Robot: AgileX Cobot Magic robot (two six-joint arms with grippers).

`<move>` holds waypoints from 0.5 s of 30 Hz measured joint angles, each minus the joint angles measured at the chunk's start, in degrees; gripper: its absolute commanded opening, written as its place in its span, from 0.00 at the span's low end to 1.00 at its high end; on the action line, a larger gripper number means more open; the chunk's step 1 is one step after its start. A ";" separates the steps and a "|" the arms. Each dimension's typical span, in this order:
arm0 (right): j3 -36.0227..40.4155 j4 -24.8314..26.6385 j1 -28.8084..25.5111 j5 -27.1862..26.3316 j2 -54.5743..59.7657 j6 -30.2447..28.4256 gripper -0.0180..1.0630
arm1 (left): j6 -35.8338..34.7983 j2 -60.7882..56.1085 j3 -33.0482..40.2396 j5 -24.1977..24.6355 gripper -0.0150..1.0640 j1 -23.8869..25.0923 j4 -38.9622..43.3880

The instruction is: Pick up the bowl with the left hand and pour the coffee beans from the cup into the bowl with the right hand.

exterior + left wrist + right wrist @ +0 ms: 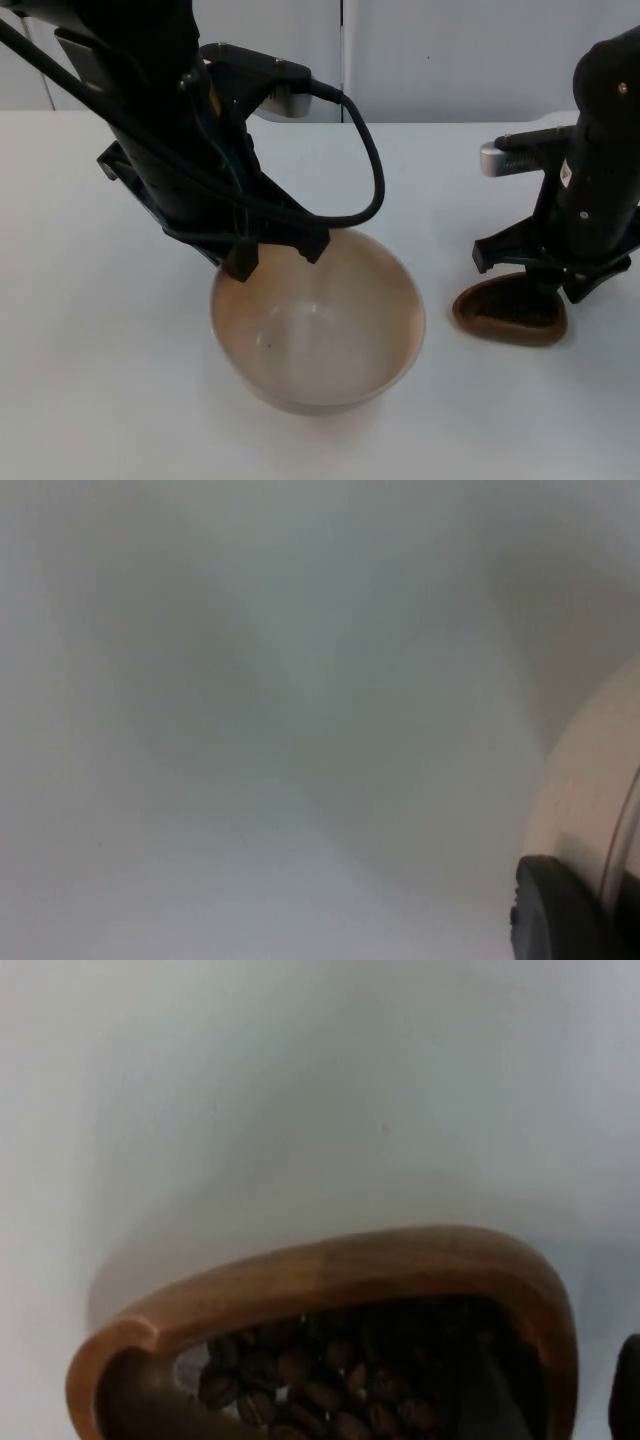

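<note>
At the white table (90, 380) were two task objects, described here from largest to smallest.

The bowl (318, 330), pale beige and smooth-walled, was held up over the middle of the table, tilted and seemingly empty. The left gripper (277, 252) straddled its far rim, one finger outside the wall and one inside. The fingers lay close about the rim, pinching it. In the left wrist view a black fingertip (560, 905) stood against the pale bowl wall (585, 770). Judged by its sheen and thin edge, the bowl was probably rigid plastic or glazed ware: light, stiff and rather slippery. A pinch across the rim was the natural hold, though the bowl might swing or tilt from a single rim point.

The cup (510, 312), a small brown wooden vessel of rounded-triangular outline, stood well apart from the bowl toward the right side. The right gripper (548, 272) stood at its far edge, finger tips at or over the rim; whether it was clamped could not be told. The wood looked stiff and fairly grippy, so a wall pinch should hold.

The coffee beans (320, 1385) filled the cup's bottom: small, loose and dry, likely to spill at once when tipped.
</note>
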 measured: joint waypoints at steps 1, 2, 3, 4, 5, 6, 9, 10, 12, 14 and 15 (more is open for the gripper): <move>0.00 0.04 0.00 -0.22 0.00 0.00 0.33 | 0.00 0.00 0.00 0.00 0.01 0.00 0.00; 0.00 0.04 0.00 -0.22 0.00 0.00 0.33 | 0.00 0.00 0.00 0.00 0.01 0.00 0.00; 0.00 0.29 0.00 -0.33 0.00 0.00 0.33 | 0.00 0.00 0.00 0.00 0.01 0.00 0.00; 0.00 0.42 0.00 -0.33 0.00 0.00 0.33 | 0.00 0.00 0.00 0.00 0.01 0.00 0.00; 0.00 0.42 0.00 -0.33 0.00 0.11 0.33 | 0.00 0.00 0.00 0.00 0.01 0.00 0.00; 0.00 0.58 0.00 -0.33 0.00 0.11 0.33 | 0.00 0.00 0.00 0.00 0.01 0.00 0.00; 0.00 1.50 0.00 -0.33 0.00 0.33 0.33 | 0.00 0.00 0.00 0.00 0.01 0.00 0.00; 0.00 1.60 0.00 -0.33 0.00 0.33 0.33 | 0.00 0.00 0.00 0.00 0.01 0.00 0.00; 0.00 1.85 0.00 -0.51 0.00 0.46 0.33 | 0.00 0.00 0.00 0.00 0.01 0.00 0.00; 1.03 2.51 0.00 -1.88 0.00 0.46 0.33 | 0.00 0.00 0.00 0.00 0.01 0.00 0.00; 1.90 2.87 0.00 -2.69 0.00 0.57 0.33 | 0.00 0.00 0.00 0.00 0.01 0.00 0.00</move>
